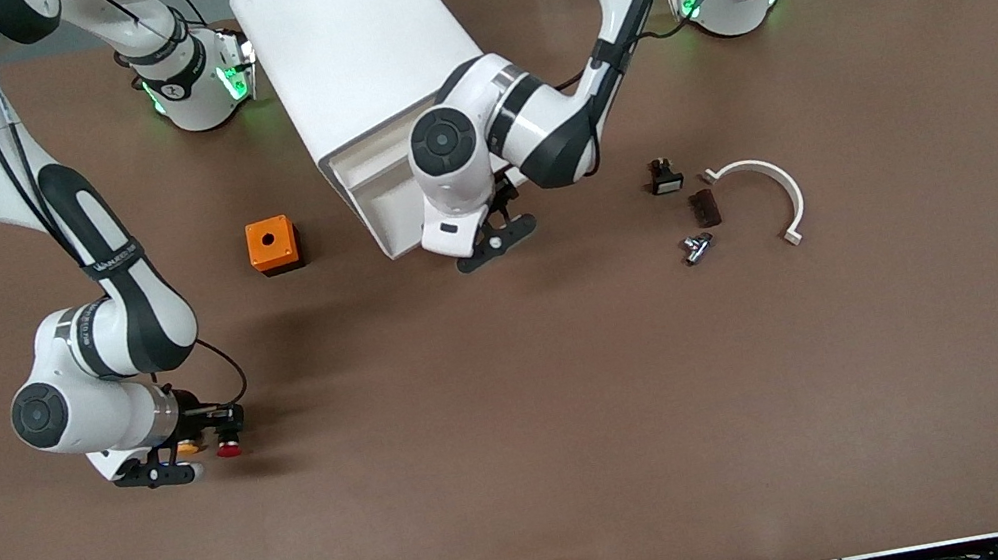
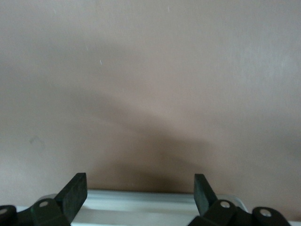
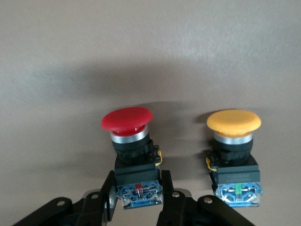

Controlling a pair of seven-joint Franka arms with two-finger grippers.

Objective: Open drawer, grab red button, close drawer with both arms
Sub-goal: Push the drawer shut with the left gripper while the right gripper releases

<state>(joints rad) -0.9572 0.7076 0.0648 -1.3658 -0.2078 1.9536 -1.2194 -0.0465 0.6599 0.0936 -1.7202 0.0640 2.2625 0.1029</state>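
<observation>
The white cabinet (image 1: 349, 51) stands near the robots' bases. Its top drawer (image 1: 380, 204) is pulled out toward the front camera. My left gripper (image 1: 504, 218) is open over the drawer's front edge. In the left wrist view the gripper (image 2: 140, 190) has its fingers wide apart, with that white edge (image 2: 141, 202) between them. My right gripper (image 1: 215, 431) is low over the table at the right arm's end. It is shut on the red-capped button (image 1: 229, 449). In the right wrist view the gripper (image 3: 138, 186) clamps the button's (image 3: 128, 121) dark body.
A yellow-capped button (image 1: 188, 449) (image 3: 233, 123) stands right beside the red one. An orange box (image 1: 272, 245) sits beside the cabinet. Toward the left arm's end lie a small black part (image 1: 665, 177), a dark block (image 1: 705, 207), a metal fitting (image 1: 696, 247) and a white curved piece (image 1: 788, 182).
</observation>
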